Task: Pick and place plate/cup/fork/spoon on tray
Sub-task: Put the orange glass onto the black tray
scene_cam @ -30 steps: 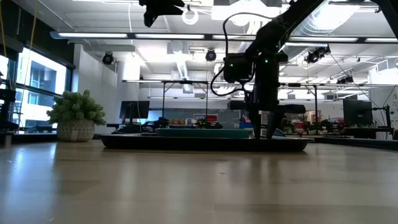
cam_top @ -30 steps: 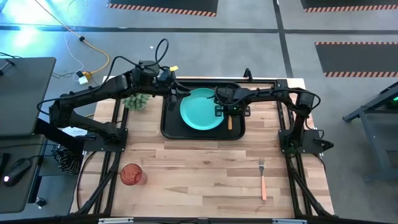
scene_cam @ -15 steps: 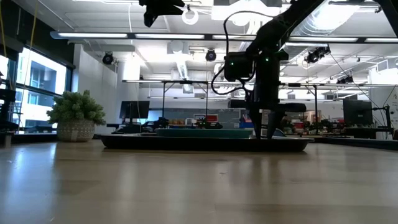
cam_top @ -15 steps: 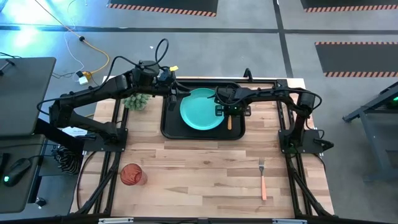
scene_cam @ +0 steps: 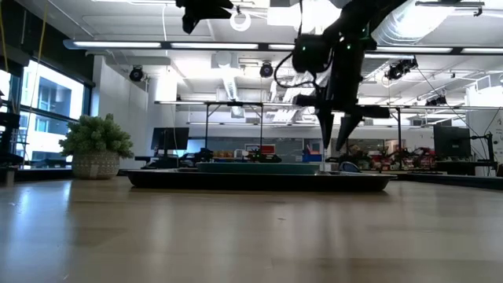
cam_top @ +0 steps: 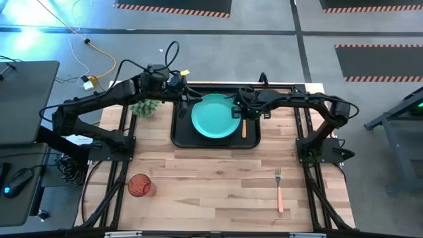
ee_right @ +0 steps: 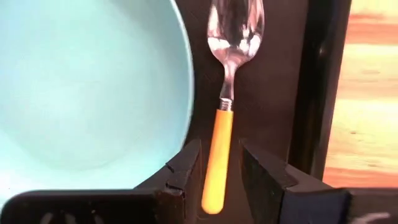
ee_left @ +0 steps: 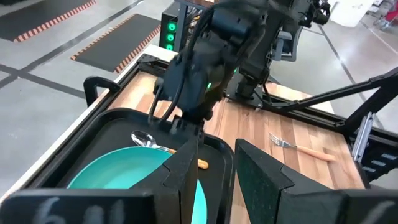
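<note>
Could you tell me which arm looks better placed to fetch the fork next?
Probably the right. The fork lies on the table's right side, near that arm's base. The right gripper hangs open and empty above the spoon on the tray. The left gripper is over the tray's far-left edge.

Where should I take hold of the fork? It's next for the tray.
Grip the fork at mid-handle, coming straight down with fingers either side. It lies flat on the bare table, tines toward the tray, with nothing crowding it.
</note>
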Tool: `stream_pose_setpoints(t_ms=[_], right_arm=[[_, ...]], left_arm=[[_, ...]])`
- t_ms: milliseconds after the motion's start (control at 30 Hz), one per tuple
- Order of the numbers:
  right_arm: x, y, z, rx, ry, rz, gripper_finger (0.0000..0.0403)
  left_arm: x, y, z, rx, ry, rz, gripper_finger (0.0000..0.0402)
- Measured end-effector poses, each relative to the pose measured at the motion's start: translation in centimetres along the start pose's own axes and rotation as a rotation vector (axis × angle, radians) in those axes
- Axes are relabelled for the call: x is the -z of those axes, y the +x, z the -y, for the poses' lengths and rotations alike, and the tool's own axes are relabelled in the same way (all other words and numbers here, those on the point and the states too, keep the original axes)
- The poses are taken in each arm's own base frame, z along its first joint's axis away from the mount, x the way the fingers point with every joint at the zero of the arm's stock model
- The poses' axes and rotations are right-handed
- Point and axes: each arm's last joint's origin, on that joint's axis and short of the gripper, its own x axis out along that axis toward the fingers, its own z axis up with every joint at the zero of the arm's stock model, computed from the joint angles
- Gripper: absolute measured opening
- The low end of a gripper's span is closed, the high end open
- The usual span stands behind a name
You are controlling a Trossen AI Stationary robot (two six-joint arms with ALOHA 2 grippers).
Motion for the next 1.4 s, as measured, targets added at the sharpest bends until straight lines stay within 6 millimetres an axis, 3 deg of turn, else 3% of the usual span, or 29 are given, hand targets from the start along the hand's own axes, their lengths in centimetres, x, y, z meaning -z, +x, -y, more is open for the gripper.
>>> stream_pose_setpoints(t_ms=[267, 567, 867, 1400], right_arm=[[-0.2, -4.0, 0.7, -0.1, -0.061, 0.093, 0.0099], [-0.2, -7.6, 1.8, -0.189, -0.087, 0.18, 0.0099], [-0.9, -7.7, 2.3, -0.164, -0.093, 0.215, 0.0099], [-0.9, -7.5, 2.8, -0.117, -0.068, 0.201, 0.0099]], left_arm=[[-0.3, -1.7, 0.2, -0.026, 0.017, 0.03, 0.0099], [1.4, -6.9, 0.8, -0.165, -0.115, -0.097, 0.0099], [3.8, -11.7, 3.4, -0.038, -0.088, -0.239, 0.0099], [7.6, -13.5, 9.0, 0.256, 0.056, -0.587, 0.0099]])
